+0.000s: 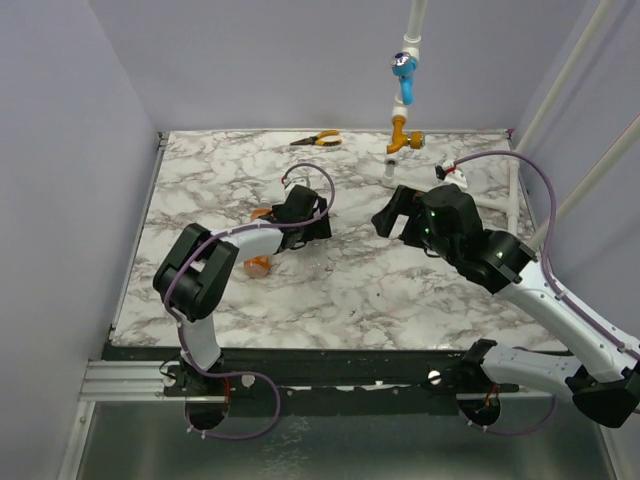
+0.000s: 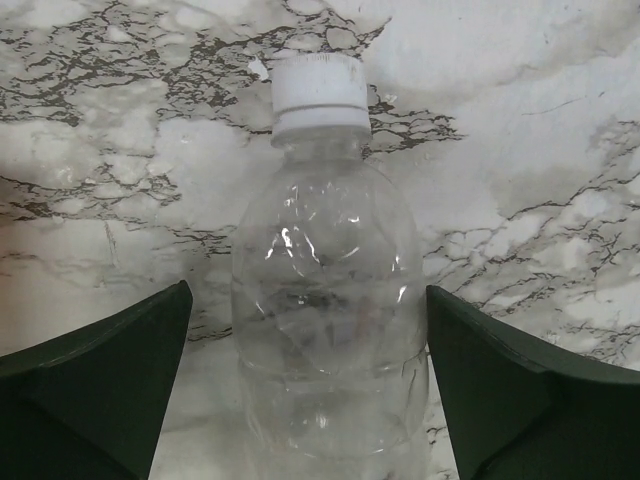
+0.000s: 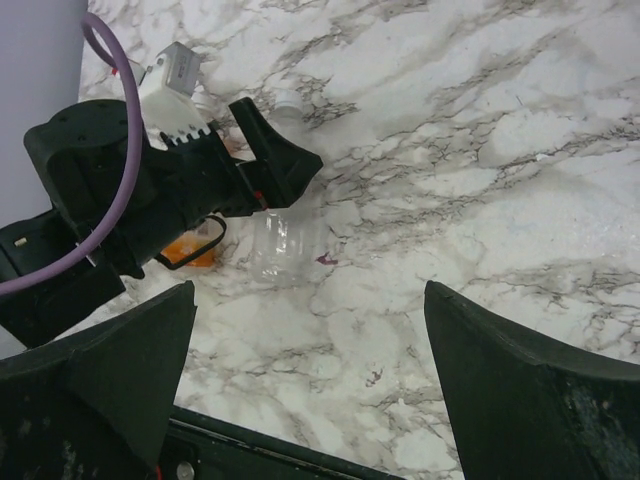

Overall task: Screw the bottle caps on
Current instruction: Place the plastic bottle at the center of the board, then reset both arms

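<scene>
A clear plastic bottle [image 2: 320, 300] lies on the marble table [image 2: 520, 120] with a white cap [image 2: 318, 92] on its neck, pointing away from the left wrist camera. My left gripper [image 2: 308, 290] is open and straddles the bottle's body, with a gap only on the left side. In the right wrist view the same bottle [image 3: 285, 242] shows under the left gripper [image 3: 285, 165]. A small orange object [image 3: 188, 250] lies beside it, half hidden. My right gripper [image 3: 310, 290] is open over bare marble, right of the left gripper [image 1: 305, 215]. In the top view the right gripper [image 1: 392, 222] holds nothing.
Yellow-handled pliers [image 1: 318, 139] lie at the table's far edge. A white pipe with blue and orange valve handles [image 1: 403, 100] stands at the back. Two small orange objects [image 1: 258, 265] lie beside the left gripper. White frame tubes [image 1: 560, 90] run along the right side.
</scene>
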Controlling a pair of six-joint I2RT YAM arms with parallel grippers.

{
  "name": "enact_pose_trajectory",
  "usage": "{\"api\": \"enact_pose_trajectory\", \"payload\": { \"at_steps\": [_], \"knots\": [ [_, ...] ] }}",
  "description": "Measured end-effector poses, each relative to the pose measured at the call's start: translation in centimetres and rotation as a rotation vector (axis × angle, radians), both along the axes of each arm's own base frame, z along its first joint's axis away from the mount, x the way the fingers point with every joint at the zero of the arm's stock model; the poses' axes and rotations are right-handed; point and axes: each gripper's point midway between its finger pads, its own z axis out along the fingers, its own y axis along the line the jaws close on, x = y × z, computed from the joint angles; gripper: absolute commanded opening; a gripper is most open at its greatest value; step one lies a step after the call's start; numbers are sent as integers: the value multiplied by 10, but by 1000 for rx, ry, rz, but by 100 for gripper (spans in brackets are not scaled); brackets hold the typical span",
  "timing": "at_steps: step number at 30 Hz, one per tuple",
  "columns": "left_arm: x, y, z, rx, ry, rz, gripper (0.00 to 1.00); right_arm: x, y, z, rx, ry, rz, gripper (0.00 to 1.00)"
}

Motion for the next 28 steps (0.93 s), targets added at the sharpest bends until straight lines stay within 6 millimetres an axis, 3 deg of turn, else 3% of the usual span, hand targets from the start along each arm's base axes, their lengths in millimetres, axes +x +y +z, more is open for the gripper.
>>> {"api": "enact_pose_trajectory", "payload": {
  "at_steps": [7, 11, 14, 18, 21, 26, 28],
  "knots": [
    [-4, 2, -1, 33, 55, 4, 99, -1, -1, 2, -3, -10, 5, 100],
    [-10, 7, 14, 55, 64, -12, 99, 0, -2, 2, -17, -17, 12, 100],
    [-5, 4, 53, 37, 7, -30, 99, 0, -2, 5, -24, -27, 15, 100],
    [-1, -3, 129, -22, -134, -66, 99, 3, -1, 16, -22, -63, 25, 100],
    [-8, -4, 175, -59, -231, -67, 99, 6, 1, 26, -15, -96, 34, 100],
    [-28, 2, 230, -97, -352, -74, 99, 11, 4, 48, 5, -158, 45, 100],
    [-32, 8, 244, -100, -384, -63, 99, 12, 5, 56, 12, -179, 47, 100]
  ]
}}
